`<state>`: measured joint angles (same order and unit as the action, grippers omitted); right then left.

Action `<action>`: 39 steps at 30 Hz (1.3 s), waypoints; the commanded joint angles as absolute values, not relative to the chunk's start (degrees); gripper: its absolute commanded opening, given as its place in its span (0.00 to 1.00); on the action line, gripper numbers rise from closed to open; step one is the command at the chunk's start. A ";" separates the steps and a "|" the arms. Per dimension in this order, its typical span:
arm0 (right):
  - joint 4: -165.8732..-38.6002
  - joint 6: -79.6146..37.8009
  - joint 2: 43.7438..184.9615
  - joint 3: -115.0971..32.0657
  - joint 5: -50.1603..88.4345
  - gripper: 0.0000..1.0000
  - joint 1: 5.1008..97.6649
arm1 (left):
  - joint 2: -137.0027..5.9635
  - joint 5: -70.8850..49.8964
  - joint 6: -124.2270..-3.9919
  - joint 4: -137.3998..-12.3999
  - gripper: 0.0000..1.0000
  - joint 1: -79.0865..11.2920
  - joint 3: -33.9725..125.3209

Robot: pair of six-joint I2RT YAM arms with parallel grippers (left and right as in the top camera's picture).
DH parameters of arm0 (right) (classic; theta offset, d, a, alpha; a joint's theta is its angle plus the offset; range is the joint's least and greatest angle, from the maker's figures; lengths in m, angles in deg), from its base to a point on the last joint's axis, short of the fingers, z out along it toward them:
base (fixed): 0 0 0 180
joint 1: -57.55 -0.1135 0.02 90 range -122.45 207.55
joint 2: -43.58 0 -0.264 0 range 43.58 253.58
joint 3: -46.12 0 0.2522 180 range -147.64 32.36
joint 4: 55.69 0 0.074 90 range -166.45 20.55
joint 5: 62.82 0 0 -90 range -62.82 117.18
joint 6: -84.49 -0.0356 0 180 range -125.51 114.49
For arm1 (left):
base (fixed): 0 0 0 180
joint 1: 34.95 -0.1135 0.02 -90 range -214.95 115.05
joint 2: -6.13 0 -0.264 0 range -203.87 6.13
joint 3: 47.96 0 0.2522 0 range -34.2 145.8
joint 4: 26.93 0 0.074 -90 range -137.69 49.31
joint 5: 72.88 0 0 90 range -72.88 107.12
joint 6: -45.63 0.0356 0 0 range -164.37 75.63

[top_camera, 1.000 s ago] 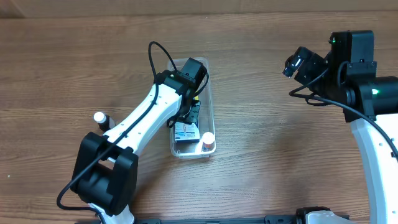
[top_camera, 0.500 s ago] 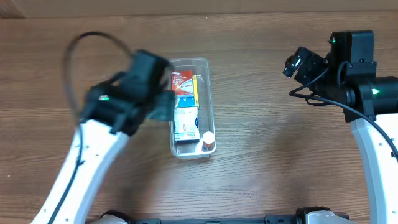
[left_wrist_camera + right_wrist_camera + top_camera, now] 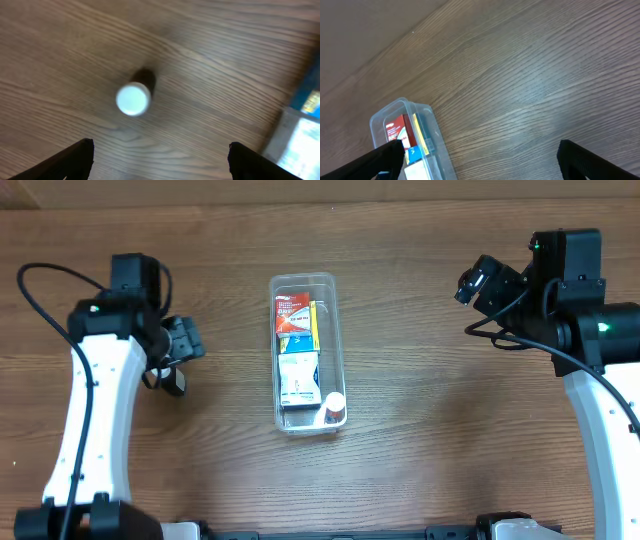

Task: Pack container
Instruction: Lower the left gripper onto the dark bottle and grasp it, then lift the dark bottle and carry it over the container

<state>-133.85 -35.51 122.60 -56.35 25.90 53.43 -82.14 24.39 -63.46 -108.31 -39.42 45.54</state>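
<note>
The clear container (image 3: 340, 330) lies lengthwise at mid-table. It holds a red box (image 3: 291, 311), a blue and white box (image 3: 298, 370) and a white-capped bottle (image 3: 334, 407) at its near end. My left gripper (image 3: 180, 362) hangs open to the left of it, nothing between its fingers. In the left wrist view this gripper (image 3: 161, 161) is above a small upright dark bottle with a white cap (image 3: 133, 98) on the bare wood. My right gripper (image 3: 478, 281) stays open at the far right, empty, well away from the container (image 3: 379, 119).
A blurred corner of the container and its blue box (image 3: 306, 111) shows at the right edge of the left wrist view. Brown wood tabletop (image 3: 440, 410) lies between the container and the right arm.
My left gripper has opened, lifted out of the container and swung left, now over the small bottle. The boxes remain in the container. The right arm has not moved.
</note>
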 commanded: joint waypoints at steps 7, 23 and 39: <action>-133.68 -35.77 122.19 -56.63 26.01 1.00 53.62 | -93.29 21.07 -58.04 -105.36 0.84 -44.42 44.60; -133.68 -35.77 122.19 -56.63 26.01 1.00 53.62 | -97.68 21.09 -56.12 -105.60 0.34 -44.40 44.60; -133.68 -35.77 122.19 -56.63 26.01 1.00 53.62 | -84.17 10.75 -53.10 -117.73 0.18 -35.22 58.77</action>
<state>-133.87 -35.55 122.60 -56.35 25.92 53.43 -92.90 16.72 -55.62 -116.05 -41.10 51.90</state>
